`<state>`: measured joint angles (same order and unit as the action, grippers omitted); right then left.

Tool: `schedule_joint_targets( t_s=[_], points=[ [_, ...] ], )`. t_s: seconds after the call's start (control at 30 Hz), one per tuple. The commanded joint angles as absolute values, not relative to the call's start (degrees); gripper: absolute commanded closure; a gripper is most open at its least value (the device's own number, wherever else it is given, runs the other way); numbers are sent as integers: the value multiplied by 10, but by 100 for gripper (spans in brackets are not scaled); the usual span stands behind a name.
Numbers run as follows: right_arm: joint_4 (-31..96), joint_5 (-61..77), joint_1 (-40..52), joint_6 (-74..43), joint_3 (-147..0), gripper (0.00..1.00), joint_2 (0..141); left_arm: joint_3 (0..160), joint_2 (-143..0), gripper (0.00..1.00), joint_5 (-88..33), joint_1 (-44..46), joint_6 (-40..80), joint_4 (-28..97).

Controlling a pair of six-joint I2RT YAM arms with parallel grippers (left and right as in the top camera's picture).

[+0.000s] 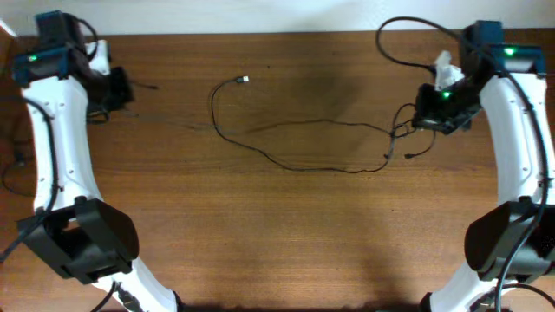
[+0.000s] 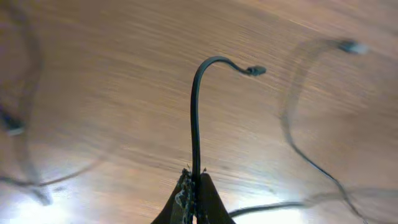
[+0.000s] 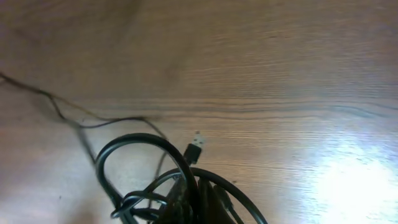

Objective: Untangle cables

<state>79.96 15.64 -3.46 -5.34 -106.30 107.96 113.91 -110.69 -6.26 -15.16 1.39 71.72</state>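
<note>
Left gripper [image 2: 194, 198] was pinched shut on one strand of the cables [image 2: 194, 124], plug end arcing just ahead; right gripper [image 3: 186, 200] was clamped on their knotted clump, slack lying on the counter [image 1: 277, 234] between both. Best play, I judged: draw apart slowly, low, watching that knot.

Black cables [image 1: 213, 113] across wooden table [image 1: 277, 234]

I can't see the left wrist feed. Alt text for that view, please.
The left gripper is shut on a thin black cable that rises from its jaws and curls over to a small plug. Behind it, blurred, a second cable lies on the wooden table.
</note>
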Motion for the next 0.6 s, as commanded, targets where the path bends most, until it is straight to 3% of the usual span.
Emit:
schedule_joint_targets(
  t_s=[0.0,0.17,0.37,0.4,0.43,0.47,0.5,0.57],
  points=[
    [799,166,1,-45,-1067,96,1082,1144,-1097,100,-152,-107,-10,734],
    [797,166,37,-46,-1067,96,1082,1144,-1097,100,-202,-28,-22,738],
    [793,170,41,-47,-1067,96,1082,1144,-1097,92,-202,39,-22,738],
    [793,171,41,-48,-1067,96,1082,1144,-1097,77,-202,49,-22,738],
    [793,174,41,-47,-1067,96,1082,1144,-1097,41,-202,60,-22,738],
    [793,174,41,-47,-1067,96,1082,1144,-1097,14,-202,69,-22,737],
    [793,174,41,-47,-1067,96,1082,1144,-1097,0,-202,74,-22,737],
    [793,174,41,-47,-1067,96,1082,1144,-1097,1,-202,79,-22,738]
  ],
)
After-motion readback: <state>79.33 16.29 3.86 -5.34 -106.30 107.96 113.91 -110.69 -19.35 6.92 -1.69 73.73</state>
